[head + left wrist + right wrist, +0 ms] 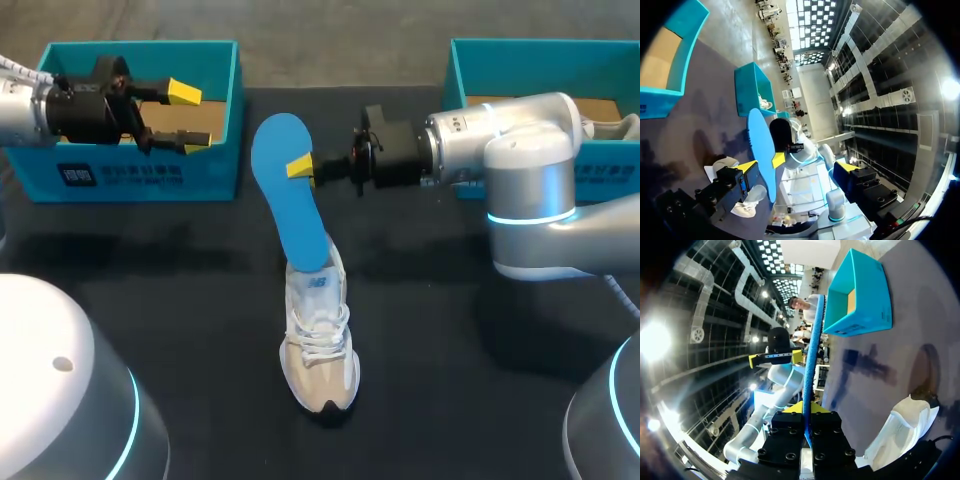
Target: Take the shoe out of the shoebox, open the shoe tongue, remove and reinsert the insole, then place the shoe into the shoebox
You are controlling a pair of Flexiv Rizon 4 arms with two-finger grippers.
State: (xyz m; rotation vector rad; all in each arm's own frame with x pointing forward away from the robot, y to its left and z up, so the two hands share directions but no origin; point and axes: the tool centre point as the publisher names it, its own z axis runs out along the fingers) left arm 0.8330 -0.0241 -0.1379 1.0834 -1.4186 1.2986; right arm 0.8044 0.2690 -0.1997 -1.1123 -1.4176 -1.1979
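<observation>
Head view gives us the shoe (320, 340) standing alone mid-table, its toe towards the near edge, with bare black table (450, 350) on both sides of it. The two teal boxes sit along the far edge, well apart, and the insole's upper end rises in the gap between them.

The left shoebox (140, 165) carries dark print on its front wall, and the shoe's tongue bears a small blue mark; we cannot read either.

The shoe is white and pale grey with white laces. The insole (288, 190) is bright blue, its lower end in the air above the shoe's opening, and it leans up and back.

Our right gripper (305, 168) pinches the insole near its upper end; the right wrist view shows it edge-on between the fingers. Our left gripper (191, 117) hangs over the left shoebox, fingers spread and holding nothing.
</observation>
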